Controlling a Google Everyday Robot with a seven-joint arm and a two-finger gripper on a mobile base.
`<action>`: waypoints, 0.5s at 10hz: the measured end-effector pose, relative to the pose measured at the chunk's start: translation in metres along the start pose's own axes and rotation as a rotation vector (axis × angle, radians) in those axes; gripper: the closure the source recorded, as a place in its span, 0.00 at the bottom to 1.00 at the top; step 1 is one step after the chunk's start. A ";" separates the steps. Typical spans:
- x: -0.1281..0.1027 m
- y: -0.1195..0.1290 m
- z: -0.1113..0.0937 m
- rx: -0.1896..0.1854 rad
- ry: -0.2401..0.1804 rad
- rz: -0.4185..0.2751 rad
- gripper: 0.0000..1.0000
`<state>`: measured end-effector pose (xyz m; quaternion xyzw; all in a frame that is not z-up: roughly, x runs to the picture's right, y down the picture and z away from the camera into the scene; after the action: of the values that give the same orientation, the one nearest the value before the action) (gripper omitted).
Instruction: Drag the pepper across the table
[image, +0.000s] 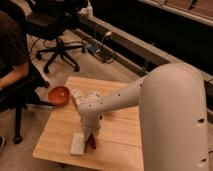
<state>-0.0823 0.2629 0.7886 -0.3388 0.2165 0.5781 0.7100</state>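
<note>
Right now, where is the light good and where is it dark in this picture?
Camera view: warm, even light on the table; the pale arm is brightest; the background along the top is nearly black; the gripper, low near the table's front edge, shades the pepper beneath it.

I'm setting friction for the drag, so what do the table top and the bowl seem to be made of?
The table top looks like light, matte wood: faint seams run between planks. The bowl looks smooth, orange-red, perhaps plastic or glazed ceramic; I cannot tell which. The gripper is low at the dark-red pepper near the table's front edge.
</note>
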 end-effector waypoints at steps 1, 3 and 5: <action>-0.001 0.004 0.002 0.000 0.003 -0.011 0.91; -0.001 0.006 0.007 0.004 0.013 -0.020 0.91; -0.003 0.008 0.008 0.006 0.018 -0.029 0.91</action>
<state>-0.0916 0.2673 0.7943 -0.3448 0.2197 0.5640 0.7175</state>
